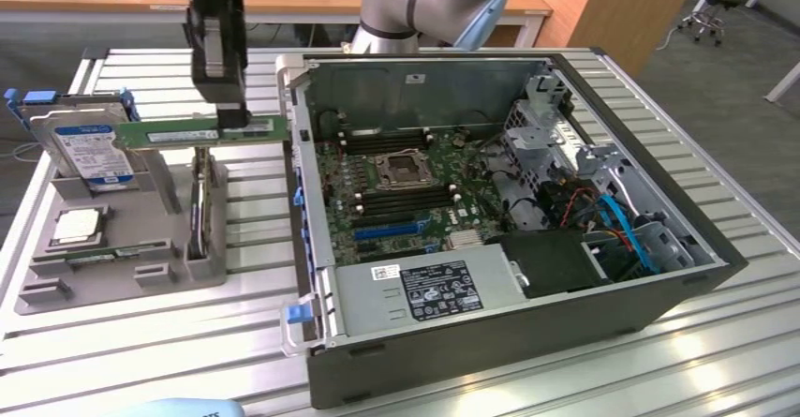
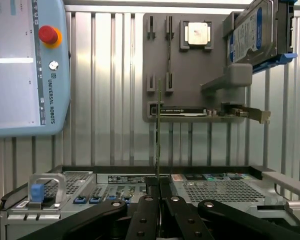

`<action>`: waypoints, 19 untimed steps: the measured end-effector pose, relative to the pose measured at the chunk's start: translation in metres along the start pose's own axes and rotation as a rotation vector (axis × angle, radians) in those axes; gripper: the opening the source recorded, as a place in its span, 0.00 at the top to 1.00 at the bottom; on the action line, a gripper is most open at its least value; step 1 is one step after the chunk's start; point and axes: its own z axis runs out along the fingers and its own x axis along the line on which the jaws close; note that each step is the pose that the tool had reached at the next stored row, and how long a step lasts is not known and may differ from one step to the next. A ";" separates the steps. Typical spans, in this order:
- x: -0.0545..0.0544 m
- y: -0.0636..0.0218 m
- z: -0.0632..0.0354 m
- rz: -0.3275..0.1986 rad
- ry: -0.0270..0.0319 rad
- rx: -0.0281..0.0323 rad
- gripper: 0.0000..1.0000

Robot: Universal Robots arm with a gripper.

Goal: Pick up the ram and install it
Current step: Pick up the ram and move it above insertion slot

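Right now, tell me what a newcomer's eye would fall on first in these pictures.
First comes the open dark-grey computer case with its green motherboard, on the exterior view's right. Next is the long thin green ram stick, gripped level in the air by the arm's black fingers above the grey parts tray on the exterior view's left. A blue-labelled silver hard drive stands upright in that tray.

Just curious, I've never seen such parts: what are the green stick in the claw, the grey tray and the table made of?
The ram is thin, flat and green, so probably circuit-board laminate. The tray looks like plastic: uniform matt grey with moulded slots. The table is likely aluminium: silvery ribbed slats that catch the light.
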 end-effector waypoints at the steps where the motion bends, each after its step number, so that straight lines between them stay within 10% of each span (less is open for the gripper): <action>1: 0.000 -0.0028 -0.0001 0.000 0.0000 0.0000 0.88; 19: -0.001 -0.0623 -0.0023 0.000 0.0000 0.0000 0.88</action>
